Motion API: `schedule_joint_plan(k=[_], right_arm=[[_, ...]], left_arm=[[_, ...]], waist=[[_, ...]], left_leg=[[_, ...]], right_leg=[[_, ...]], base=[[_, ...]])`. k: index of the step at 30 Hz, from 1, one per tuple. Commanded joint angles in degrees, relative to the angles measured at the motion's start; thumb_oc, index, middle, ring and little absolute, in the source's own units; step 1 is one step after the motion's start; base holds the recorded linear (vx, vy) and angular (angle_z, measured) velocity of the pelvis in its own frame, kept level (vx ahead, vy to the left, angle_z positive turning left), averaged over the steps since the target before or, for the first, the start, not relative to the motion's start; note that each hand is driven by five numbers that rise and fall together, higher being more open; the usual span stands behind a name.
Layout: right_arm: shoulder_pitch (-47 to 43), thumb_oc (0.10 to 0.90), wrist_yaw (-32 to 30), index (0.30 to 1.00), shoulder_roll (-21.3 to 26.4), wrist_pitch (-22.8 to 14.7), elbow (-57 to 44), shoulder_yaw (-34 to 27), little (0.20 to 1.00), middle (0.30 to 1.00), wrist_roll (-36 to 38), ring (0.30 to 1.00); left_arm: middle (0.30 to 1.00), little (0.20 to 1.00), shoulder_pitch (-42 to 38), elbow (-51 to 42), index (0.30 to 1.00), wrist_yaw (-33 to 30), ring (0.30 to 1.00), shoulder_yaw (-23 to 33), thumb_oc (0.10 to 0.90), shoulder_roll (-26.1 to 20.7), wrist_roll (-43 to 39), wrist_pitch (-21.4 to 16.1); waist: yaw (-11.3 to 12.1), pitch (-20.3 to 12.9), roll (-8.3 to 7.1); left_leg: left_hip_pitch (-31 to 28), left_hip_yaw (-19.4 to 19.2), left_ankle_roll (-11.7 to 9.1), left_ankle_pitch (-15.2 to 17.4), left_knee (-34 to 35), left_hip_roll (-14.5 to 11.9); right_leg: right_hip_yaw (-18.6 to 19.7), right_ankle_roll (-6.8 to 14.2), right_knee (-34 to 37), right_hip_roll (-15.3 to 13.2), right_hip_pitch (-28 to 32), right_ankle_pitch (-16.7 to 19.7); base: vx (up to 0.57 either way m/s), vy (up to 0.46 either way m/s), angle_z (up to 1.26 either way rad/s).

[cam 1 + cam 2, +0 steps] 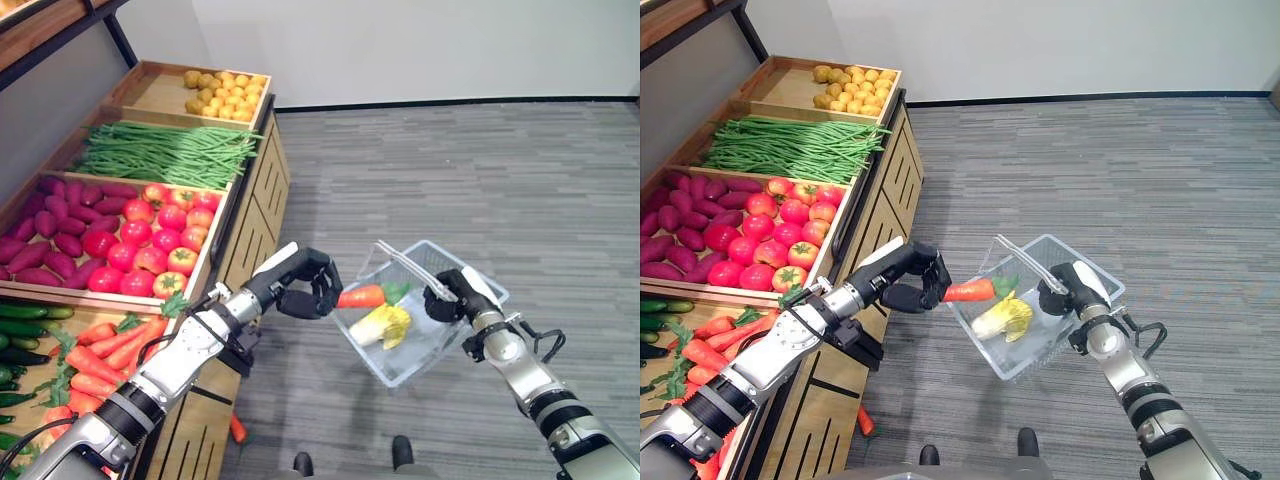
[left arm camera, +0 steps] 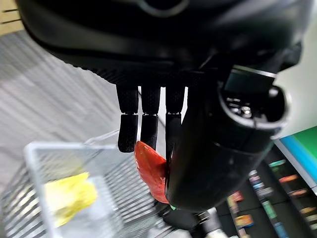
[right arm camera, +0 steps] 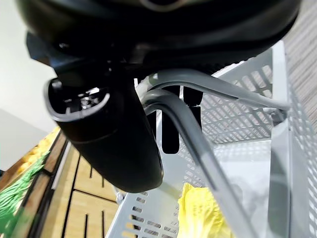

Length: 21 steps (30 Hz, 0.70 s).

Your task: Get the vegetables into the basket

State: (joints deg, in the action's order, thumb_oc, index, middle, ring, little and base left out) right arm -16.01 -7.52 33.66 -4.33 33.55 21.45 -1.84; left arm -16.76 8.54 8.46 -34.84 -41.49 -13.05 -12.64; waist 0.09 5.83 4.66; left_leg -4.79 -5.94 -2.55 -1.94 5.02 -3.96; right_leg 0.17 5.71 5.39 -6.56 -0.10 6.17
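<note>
**Carrot held at the rim of the basket**

The left hand (image 1: 305, 285) has its fingers (image 2: 148, 124) and thumb curled round the tip end of a carrot (image 1: 971, 290); the carrot lies roughly level, its green top reaching over the near-left rim of the basket (image 1: 470, 330); the left wrist view shows only a red-orange slice of it, the rest hidden behind the thumb. The right hand (image 1: 1068, 285) holds the basket off the floor (image 1: 480, 170), fingers wrapped round the grey handles (image 3: 198, 148); the fingertips themselves are tucked under the bars and hard to make out. The basket is a pale perforated one, tilted toward the left hand; inside lies a yellow-green leafy vegetable (image 1: 382, 325), blurred in both wrist views, but recognisable in the eye views as a napa cabbage.

At the left stands a wooden produce stand (image 1: 255, 215); its bins, cut off by the view's left edge, hold yellow potatoes (image 1: 222, 92) at the far end, then green beans (image 1: 165, 152), then tomatoes (image 1: 150, 235) beside purple sweet potatoes (image 1: 55, 225), and nearest more carrots (image 1: 105, 355) with cucumbers (image 1: 20, 330) at the edge. One orange piece (image 1: 237, 428) lies on the floor at the stand's foot; too little shows to say what it is.
</note>
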Motion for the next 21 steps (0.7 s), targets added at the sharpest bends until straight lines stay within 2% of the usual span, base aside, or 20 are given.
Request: schedule_joint_plan(k=[1,9,21], right_arm=[[-11.9,0.400,-2.4,0.300,-0.9,-8.8,-9.8,-1.8,0.300,0.300,4.4,0.300],[-9.4,0.400,0.1,0.300,-3.2,-9.9,-18.0,-1.0,0.300,0.300,9.3,0.300],[-3.9,0.400,3.5,0.300,-7.2,-10.2,-25.3,1.0,0.300,0.300,13.7,0.300]], left_arm=[[0.300,0.300,-8.1,-0.4,0.300,-3.4,0.300,-0.5,0.400,-1.0,4.0,-4.5],[0.300,0.300,-7.5,4.2,0.300,-6.2,0.300,-0.5,0.400,1.9,12.0,-3.5],[0.300,0.300,-5.3,12.5,0.300,-13.6,0.300,6.8,0.400,11.3,17.8,-0.6]], waist=[[-0.5,-3.7,-3.31],[-1.0,-4.0,-3.57],[-1.7,-4.4,-3.99]], left_leg=[[2.0,2.4,-1.9,0.8,0.0,-0.8],[1.6,1.8,-2.1,0.9,0.0,-1.1],[1.5,1.6,-2.3,0.6,0.0,-1.5]], right_leg=[[-1.2,4.5,-0.4,-2.8,1.7,-3.3],[-1.0,4.6,-0.4,-2.8,1.8,-3.4],[-1.0,4.3,-0.4,-2.4,2.0,-3.5]], base=[[0.00,-0.001,-0.03],[0.00,-0.004,-0.04],[0.00,-0.002,-0.01]])
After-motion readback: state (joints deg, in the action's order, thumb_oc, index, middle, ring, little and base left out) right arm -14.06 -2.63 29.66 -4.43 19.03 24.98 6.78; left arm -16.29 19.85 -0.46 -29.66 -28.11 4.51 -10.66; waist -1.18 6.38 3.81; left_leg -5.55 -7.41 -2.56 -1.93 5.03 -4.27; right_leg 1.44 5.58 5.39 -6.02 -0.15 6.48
